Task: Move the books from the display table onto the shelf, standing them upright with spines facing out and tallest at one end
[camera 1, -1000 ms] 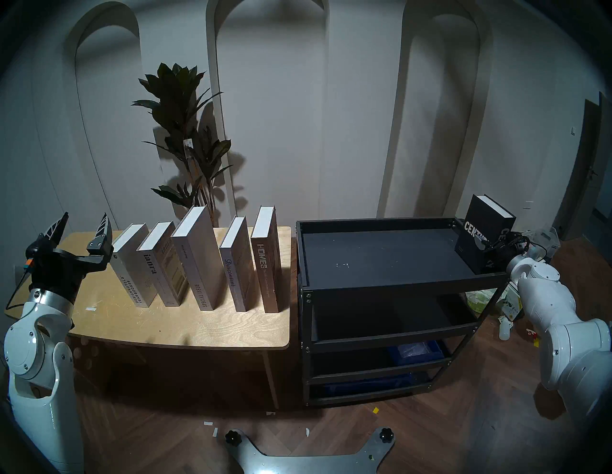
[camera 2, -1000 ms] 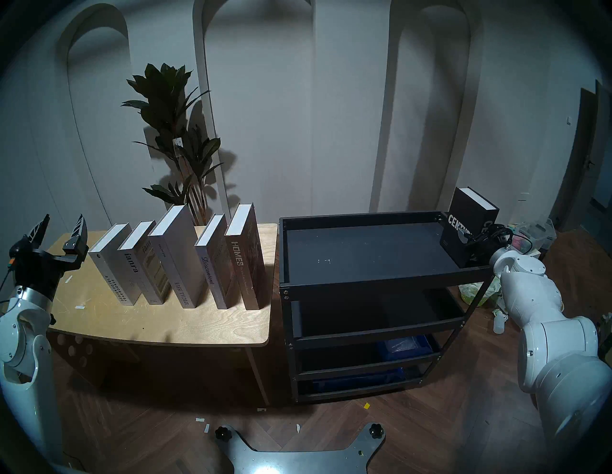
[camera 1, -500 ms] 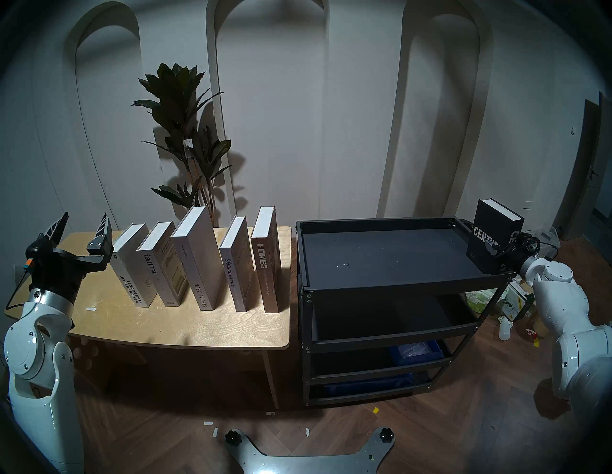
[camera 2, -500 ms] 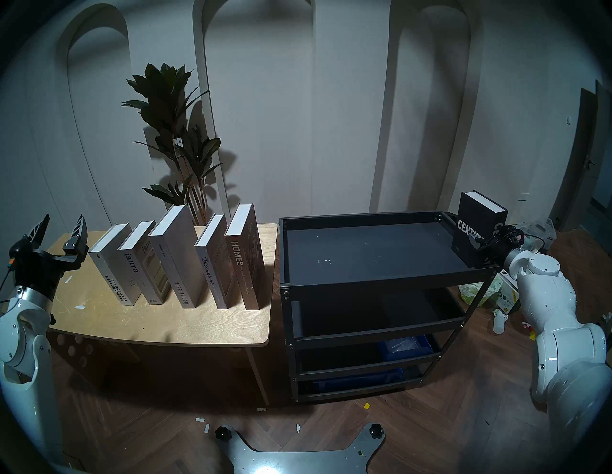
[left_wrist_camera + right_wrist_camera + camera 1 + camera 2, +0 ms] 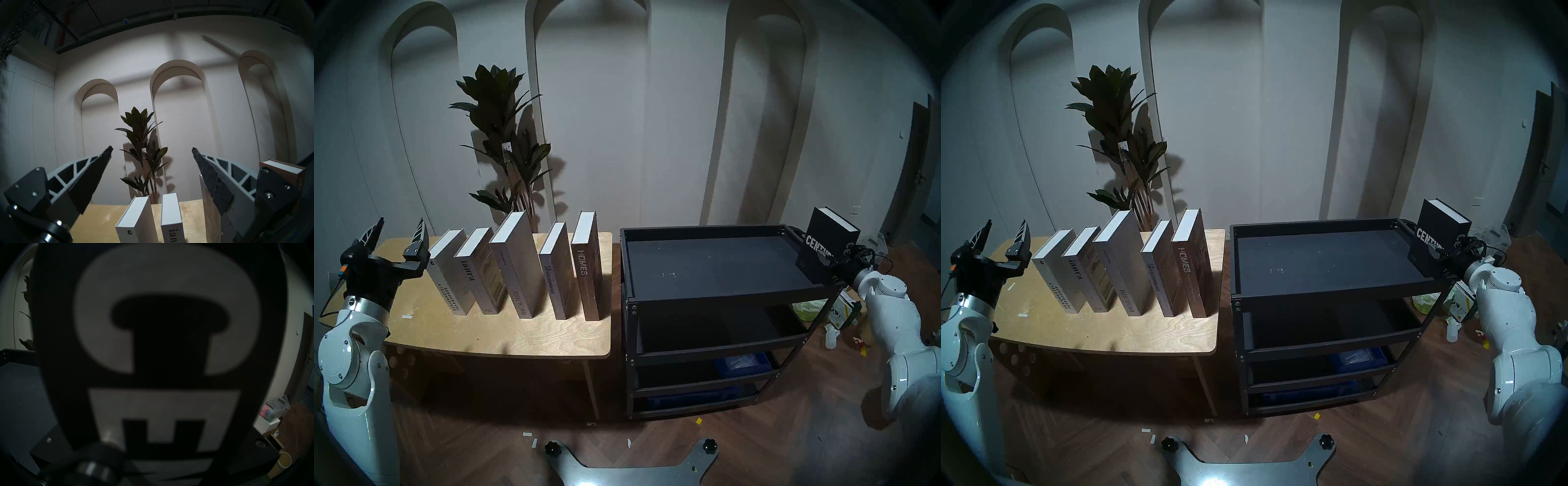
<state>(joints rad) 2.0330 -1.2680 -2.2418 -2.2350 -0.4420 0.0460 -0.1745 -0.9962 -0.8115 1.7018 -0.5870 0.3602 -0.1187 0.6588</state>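
Observation:
Several grey and brown books (image 5: pixel 517 268) (image 5: pixel 1120 264) stand upright in a row on the plywood display table (image 5: pixel 504 332), spines toward me; two pale ones (image 5: pixel 136 218) show in the left wrist view. My left gripper (image 5: pixel 401 222) (image 5: pixel 1006 223) (image 5: pixel 152 148) stands open and empty, pointing forward and slightly up, just left of the row. My right gripper (image 5: pixel 834 263) (image 5: pixel 1446 259) is shut on the black CENTURY book (image 5: pixel 826 237) (image 5: pixel 1436 227), upright at the right end of the black shelf's top tray (image 5: pixel 704 268) (image 5: pixel 1314 264). The book's spine (image 5: pixel 166 344) fills the right wrist view.
A potted plant (image 5: pixel 507 142) stands behind the table. Blue bins (image 5: pixel 741 361) sit on the shelf's lower tiers. Bags, boxes and a bottle (image 5: pixel 831 336) litter the floor right of the shelf. My base plate (image 5: pixel 629 471) is at the front.
My right arm has carried the CENTURY book rightward, toward the tray's right edge. The shelf has shifted slightly to the right. The left arm and the table books are unmoved.

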